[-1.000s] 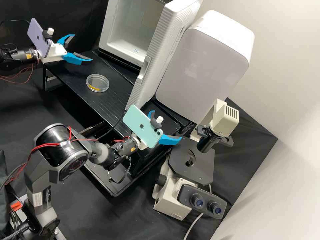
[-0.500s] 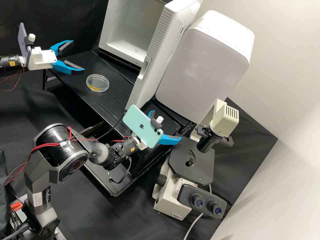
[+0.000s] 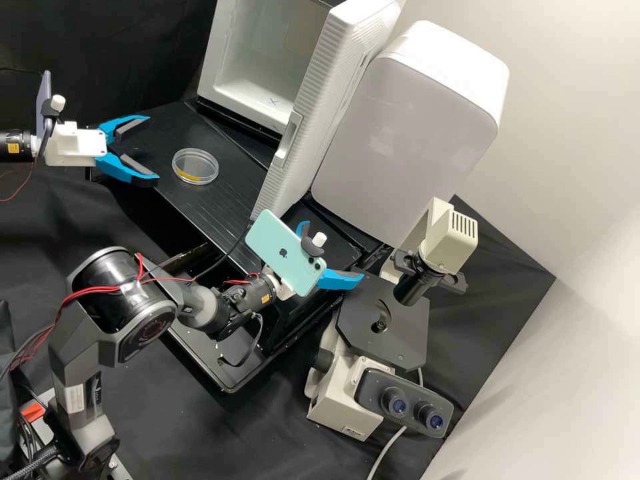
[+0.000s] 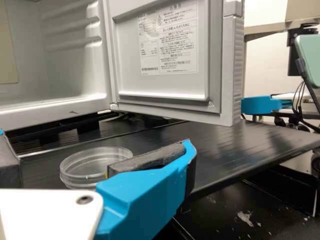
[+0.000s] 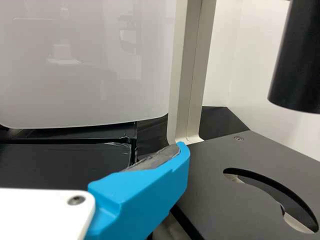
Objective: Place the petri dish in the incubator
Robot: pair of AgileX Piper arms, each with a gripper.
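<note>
Presently, the petri dish (image 3: 195,165) lies flat on the black ridged platform (image 3: 220,200) in front of the incubator (image 3: 257,63), outside the chamber. It is clear, its lid is on, and we see a yellowish streak inside along its near edge. In the left wrist view the dish (image 4: 92,166) rests just before the incubator's lower sill (image 4: 55,107).

The incubator door (image 3: 320,100) is swung fully open and stands just beside the dish, on the side towards the microscope. We see its inner face with a printed label in the left wrist view (image 4: 170,55).

The left gripper (image 3: 150,148) hovers at the platform's outer edge, near the dish but apart from it. Its jaws are spread wide and hold nothing. The blue fingers (image 4: 150,192) point towards the dish, and in the left wrist view the dish sits between them and a little beyond their tips.

The right gripper (image 3: 337,277) is well apart from the dish, past the open door, beside the black stage (image 5: 240,190) of the microscope (image 3: 373,393). Its jaws stand wide open, and we see nothing in its grasp.

A large white housing (image 3: 413,127) rises behind the microscope, next to the door.
</note>
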